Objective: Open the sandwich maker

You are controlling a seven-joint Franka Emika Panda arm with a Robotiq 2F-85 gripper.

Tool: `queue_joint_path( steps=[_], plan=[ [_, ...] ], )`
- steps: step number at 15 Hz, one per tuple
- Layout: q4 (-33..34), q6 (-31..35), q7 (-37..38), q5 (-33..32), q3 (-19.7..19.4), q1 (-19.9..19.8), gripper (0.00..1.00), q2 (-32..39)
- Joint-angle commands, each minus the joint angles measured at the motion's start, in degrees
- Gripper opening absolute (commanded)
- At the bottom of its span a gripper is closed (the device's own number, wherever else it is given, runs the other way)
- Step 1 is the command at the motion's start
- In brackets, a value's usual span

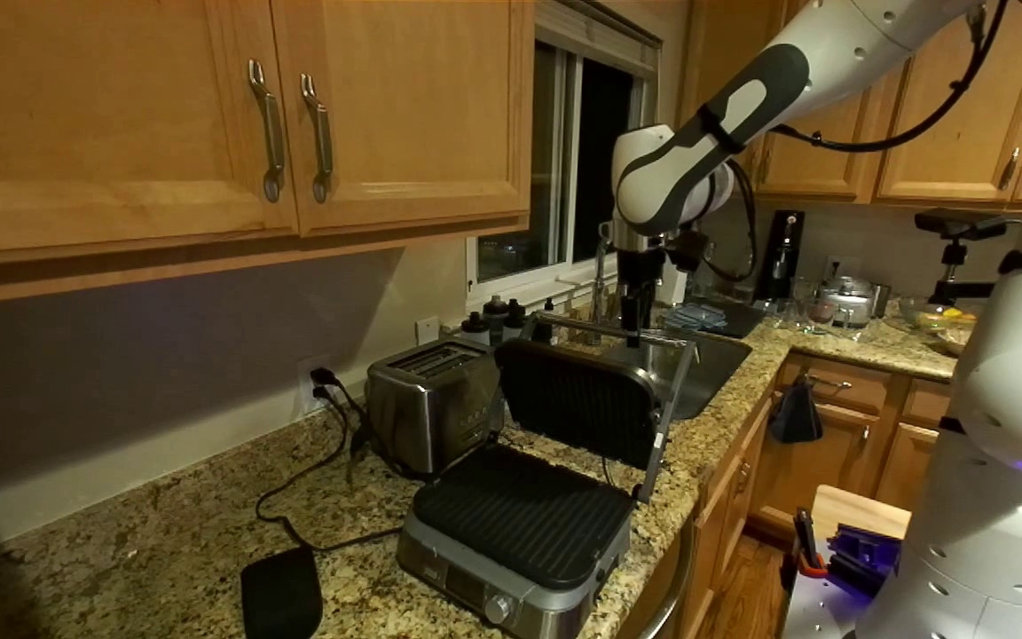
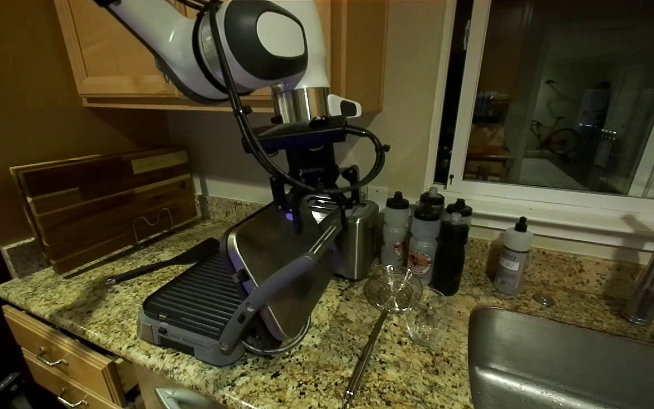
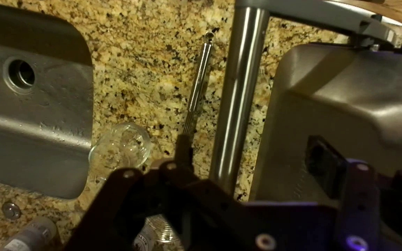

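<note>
The sandwich maker stands on the counter with its lid raised and tilted back. In an exterior view its dark ribbed lower plate (image 1: 524, 510) and the inside of the lid (image 1: 577, 404) show. The lid's steel back shows in an exterior view (image 2: 293, 272) and in the wrist view (image 3: 291, 122). My gripper (image 2: 321, 220) is open at the top of the lid; it also shows in an exterior view (image 1: 632, 335). In the wrist view the steel handle bar (image 3: 239, 94) passes between the spread fingers (image 3: 253, 153), nearer the left one. I cannot tell whether a finger touches it.
A silver toaster (image 1: 431, 404) stands close beside the sandwich maker. Several bottles (image 2: 426, 244), a glass (image 2: 428, 318) and a strainer with a long handle (image 2: 367, 352) are behind the lid, near the sink (image 2: 577, 363). Upper cabinets (image 1: 404, 115) hang over the counter.
</note>
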Motion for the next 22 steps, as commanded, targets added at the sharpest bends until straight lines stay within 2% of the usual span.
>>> queue_joint_path(
  steps=[1,7,11,14,16,22],
  plan=[
    [-1.38,1.06,-1.84,-0.71,0.35,0.16,1.0,-4.02],
    [-1.96,-1.62,-3.68,1.22,0.77,1.32,1.0,-10.37],
    [-2.29,-9.07,-5.05,5.91,0.63,3.21,1.0,-16.9],
    [-2.86,-15.81,-0.57,7.58,1.84,3.79,1.0,-21.46],
    [-4.48,-17.07,3.37,7.5,3.19,3.92,1.0,-24.12],
    [-11.59,-14.76,13.17,10.98,9.41,8.1,1.0,-28.24]
  ],
)
